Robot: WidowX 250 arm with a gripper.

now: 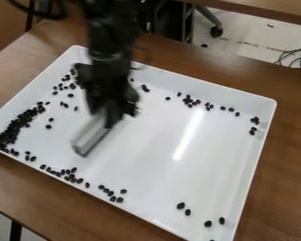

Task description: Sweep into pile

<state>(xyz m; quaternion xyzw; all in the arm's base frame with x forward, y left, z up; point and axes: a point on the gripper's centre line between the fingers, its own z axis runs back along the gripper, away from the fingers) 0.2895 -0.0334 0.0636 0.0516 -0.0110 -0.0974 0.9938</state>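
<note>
My gripper [118,110] hangs over the left-middle part of a white tray [222,155], shut on a grey metal bar [93,134]. The bar slants down to the lower left, with a dark lower edge; whether it touches the tray is unclear. Small black beans form a dense band [15,127] along the tray's left side. More beans lie in a loose row [68,174] by the lower left edge, in a cluster [189,100] near the far edge, and in a few spots at the right and near corner. The arm hides part of the far left area.
The tray's raised rim [241,207] surrounds the work area on a brown wooden table [285,179]. Behind it are another table's edge [266,10], a chair caster [216,31] and dark cables [296,56] at the upper right.
</note>
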